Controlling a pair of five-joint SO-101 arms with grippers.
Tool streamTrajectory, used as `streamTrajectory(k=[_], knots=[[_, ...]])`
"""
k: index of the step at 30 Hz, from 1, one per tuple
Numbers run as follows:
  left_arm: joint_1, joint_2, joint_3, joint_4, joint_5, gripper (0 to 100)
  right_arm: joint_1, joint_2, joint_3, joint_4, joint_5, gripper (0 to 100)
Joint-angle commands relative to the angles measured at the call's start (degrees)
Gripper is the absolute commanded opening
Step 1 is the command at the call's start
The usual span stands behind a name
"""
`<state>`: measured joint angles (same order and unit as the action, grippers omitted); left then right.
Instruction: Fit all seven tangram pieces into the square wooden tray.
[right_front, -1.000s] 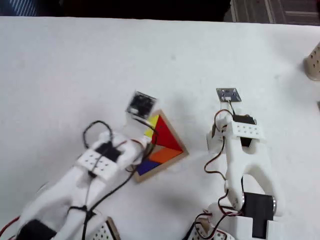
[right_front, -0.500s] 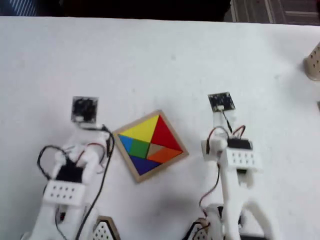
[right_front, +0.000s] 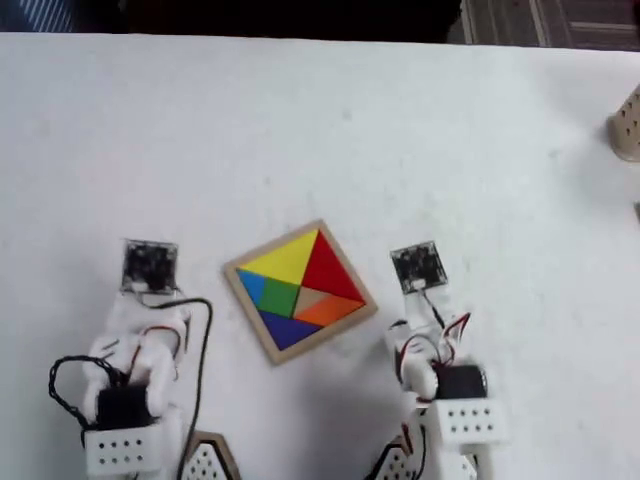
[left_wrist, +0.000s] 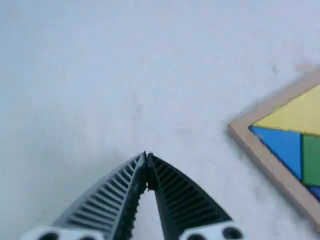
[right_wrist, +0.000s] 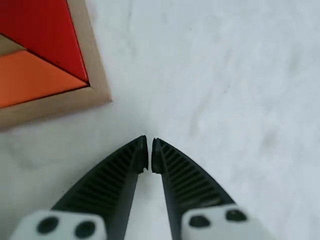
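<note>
The square wooden tray (right_front: 252, 318) lies turned like a diamond at the table's middle, holding several flat pieces: yellow (right_front: 283, 258), red (right_front: 330, 265), blue (right_front: 252, 287), green (right_front: 280, 298), orange (right_front: 328, 310), dark blue (right_front: 290, 330) and a tan one (right_front: 310, 295). My left gripper (left_wrist: 146, 158) is shut and empty over bare table, beside the tray corner (left_wrist: 239, 131) with the yellow piece (left_wrist: 295, 116). My right gripper (right_wrist: 149, 142) is also shut and empty, just off the tray rim (right_wrist: 95, 65) by the red piece (right_wrist: 45, 30) and orange piece (right_wrist: 35, 80).
The left arm (right_front: 130, 390) sits low at the tray's left and the right arm (right_front: 440, 385) low at its right. A perforated tan object (right_front: 628, 125) stands at the right edge. White table stretches behind the tray.
Both arms have drawn back toward the near edge. The left arm swung off the tray to its left, uncovering the pieces. The tray has stayed put.
</note>
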<state>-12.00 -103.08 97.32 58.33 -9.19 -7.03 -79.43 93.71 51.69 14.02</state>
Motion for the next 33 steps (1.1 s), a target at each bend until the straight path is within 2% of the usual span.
streamTrajectory(k=[1,5,6,10,15,33], knots=[[-1.0,-1.6,-0.3,1.9,-6.0,2,-0.6,-10.9,0.9,7.3,0.6,1.9],[-1.1,-1.5,-0.3,5.7,-6.5,2,-0.9,-23.7,1.2,21.8,0.6,1.8],[-1.1,-1.5,-0.3,6.2,-6.4,2,-0.7,-24.9,1.2,22.6,0.4,1.8],[-1.0,-1.5,-0.3,7.5,-6.4,2,-0.8,-21.6,3.3,18.7,0.4,1.9],[-1.0,-1.5,-0.3,15.6,-6.5,2,-0.6,-21.5,3.3,18.4,0.5,1.9],[-1.0,-1.5,-0.3,15.2,-6.4,2,-0.6,-21.5,3.3,18.4,0.5,1.9]])
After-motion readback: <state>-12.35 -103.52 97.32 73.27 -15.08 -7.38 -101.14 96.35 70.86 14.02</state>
